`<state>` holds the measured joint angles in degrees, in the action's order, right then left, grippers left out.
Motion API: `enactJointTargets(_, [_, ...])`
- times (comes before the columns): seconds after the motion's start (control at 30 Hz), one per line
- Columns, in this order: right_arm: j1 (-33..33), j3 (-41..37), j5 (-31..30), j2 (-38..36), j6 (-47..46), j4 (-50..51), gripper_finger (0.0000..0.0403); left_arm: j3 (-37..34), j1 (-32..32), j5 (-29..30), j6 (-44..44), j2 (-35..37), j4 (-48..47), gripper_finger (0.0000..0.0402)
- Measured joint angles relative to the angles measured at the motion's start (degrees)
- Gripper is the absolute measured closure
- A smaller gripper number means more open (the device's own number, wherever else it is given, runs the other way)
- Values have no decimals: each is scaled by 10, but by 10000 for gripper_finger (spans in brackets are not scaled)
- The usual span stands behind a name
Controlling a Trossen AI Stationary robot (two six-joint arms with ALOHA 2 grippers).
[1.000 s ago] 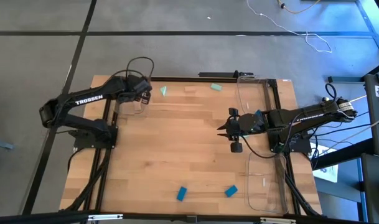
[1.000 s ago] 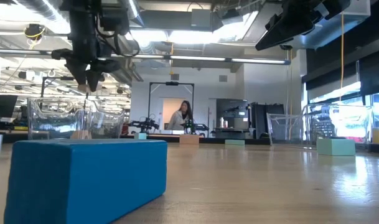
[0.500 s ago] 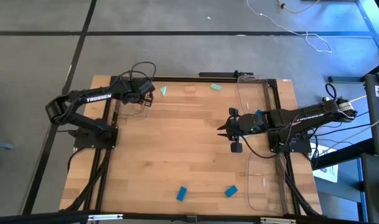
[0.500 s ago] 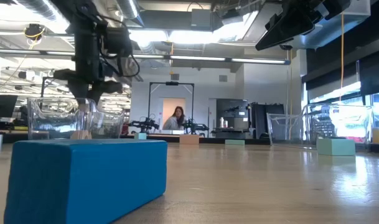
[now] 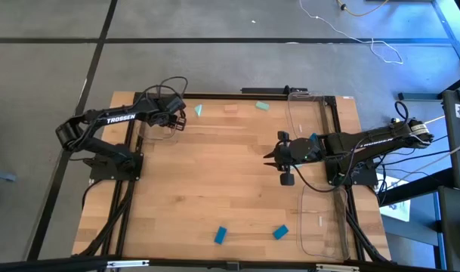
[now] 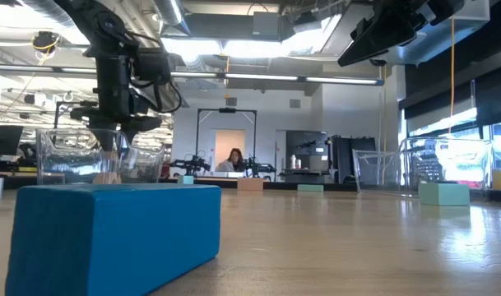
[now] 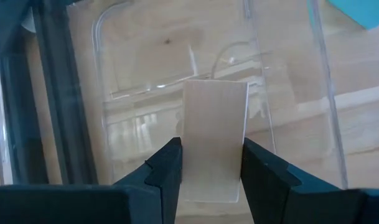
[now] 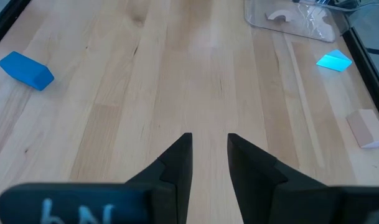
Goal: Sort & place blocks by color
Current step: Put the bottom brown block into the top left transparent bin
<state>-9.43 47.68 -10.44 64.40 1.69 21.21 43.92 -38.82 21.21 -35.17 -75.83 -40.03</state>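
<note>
Two bright blue blocks lie near the six o'clock edge of the pale, plank-grained wooden bench, one a rectangular brick, the other skewed beside a long clear plastic tray at about five o'clock. Toward three o'clock the right claw hangs over bare planks at the bench's middle, its dark tapered fingers set a narrow gap apart with nothing between them. Farther off, at ten o'clock, the left claw is poised above a second clear tray with rounded corners and glossy walls; its fingers flank a flat-faced, light tan wood block, though whether they pinch it or have let it go cannot be told. Beyond, along the twelve o'clock edge, sit a small mint green wedge, a tan wooden block that nearly matches the planks, and a pale mint green block, well apart from the blue pair. Another clear tray stands at about one o'clock. In the room behind, a person is seated by a doorway.
</note>
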Motion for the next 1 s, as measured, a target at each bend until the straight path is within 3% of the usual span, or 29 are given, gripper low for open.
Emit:
enactJointTargets(0.37, [0, 0, 0, 0, 0, 0, 302, 0, -2, 7, 17, 0, 12, 272])
enactJointTargets(0.63, [0, 0, 0, 0, 0, 0, 302, 0, -14, -72, 85, 0, 13, 253])
enactJointTargets(1.0, [0, 0, 0, 0, 0, 0, 302, 0, -22, -105, 84, 0, 12, 249])
